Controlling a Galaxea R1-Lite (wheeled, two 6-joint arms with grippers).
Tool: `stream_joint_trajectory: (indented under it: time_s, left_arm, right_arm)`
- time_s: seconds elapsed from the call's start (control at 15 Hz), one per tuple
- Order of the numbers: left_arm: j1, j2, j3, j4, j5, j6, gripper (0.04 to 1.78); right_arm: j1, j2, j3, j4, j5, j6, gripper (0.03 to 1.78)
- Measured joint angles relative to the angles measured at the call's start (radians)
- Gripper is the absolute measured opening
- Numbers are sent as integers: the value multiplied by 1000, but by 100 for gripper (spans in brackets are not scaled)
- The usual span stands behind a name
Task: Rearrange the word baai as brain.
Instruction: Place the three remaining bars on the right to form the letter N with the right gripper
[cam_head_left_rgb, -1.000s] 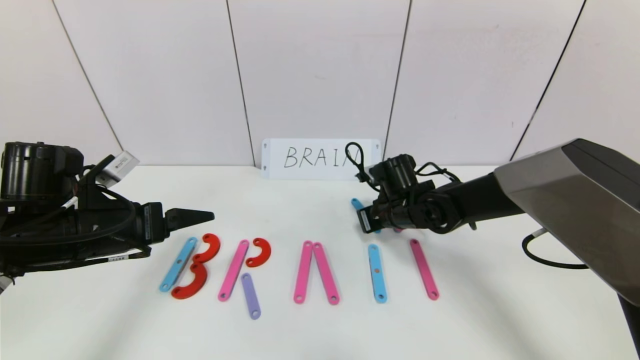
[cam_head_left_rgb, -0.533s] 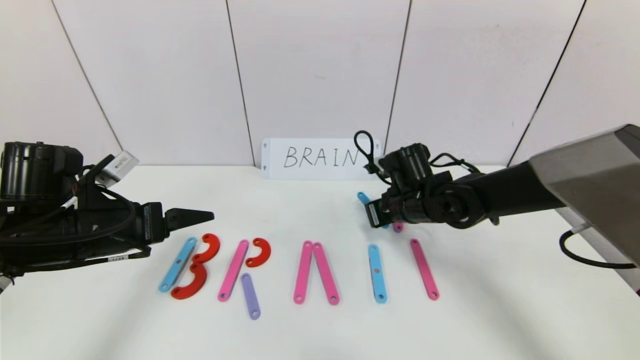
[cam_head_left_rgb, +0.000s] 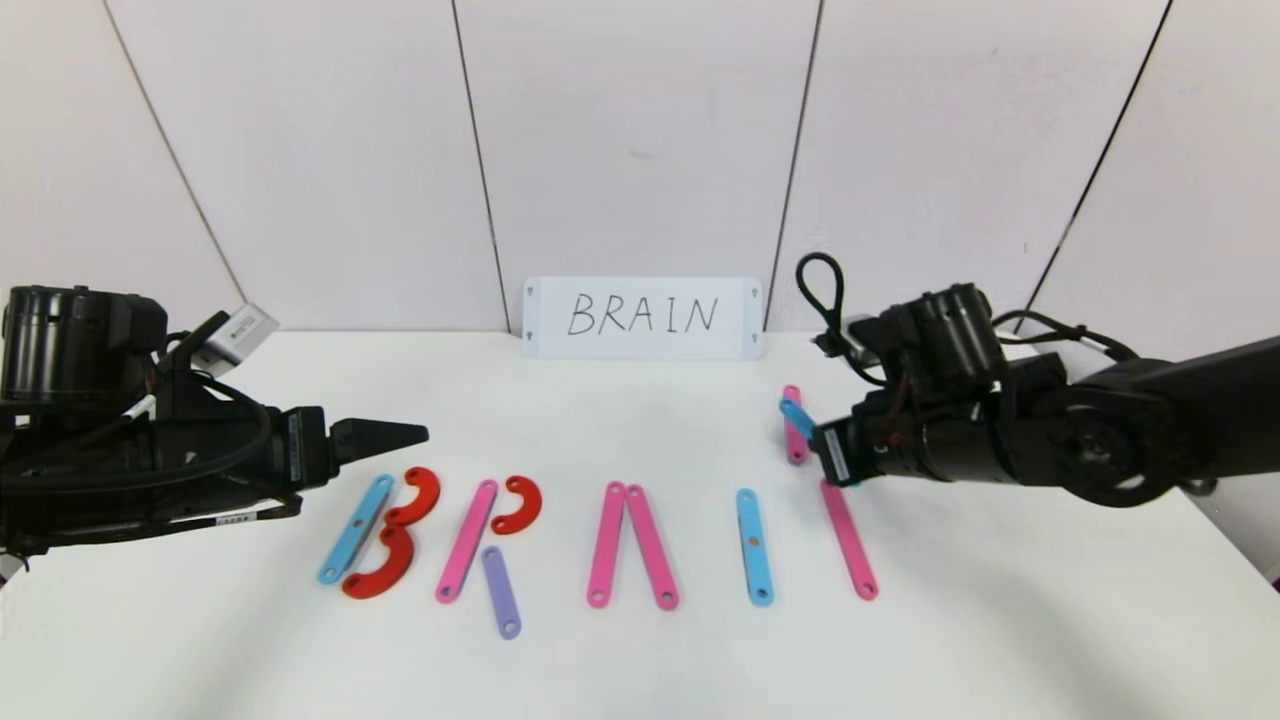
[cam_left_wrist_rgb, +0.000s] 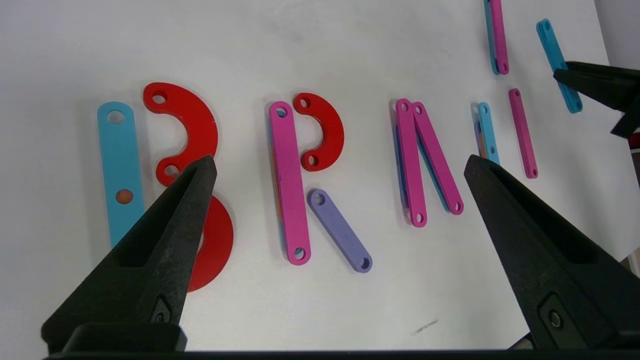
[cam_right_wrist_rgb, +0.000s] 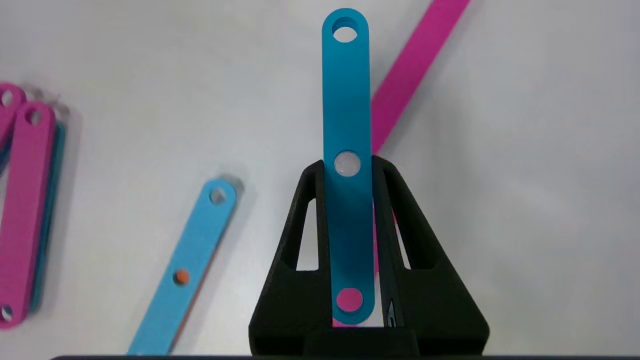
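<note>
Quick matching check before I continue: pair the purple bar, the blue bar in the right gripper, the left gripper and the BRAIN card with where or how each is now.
Things:
1. purple bar
2. held blue bar
3. left gripper
4. BRAIN card

States:
A. open, hovering above the B
B. against the back wall
C. lying flat as the R's leg
D. clamped in the right gripper, above the table

Pairs: 1-C, 2-D, 3-A, 4-B

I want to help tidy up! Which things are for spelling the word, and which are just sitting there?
For the job:
- flat-piece letters
- blue bar in the right end effector
- spare pink bar
- handwritten card

Just there:
- left end effector, open and idle
</note>
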Motion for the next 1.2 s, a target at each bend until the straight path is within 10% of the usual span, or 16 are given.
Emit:
stream_joint_trajectory:
  time_s: [1.2]
  left_arm:
    - [-2,6,2,0,0,0,174]
  right_arm:
    - [-195,-83,362,-176,203,-98,28]
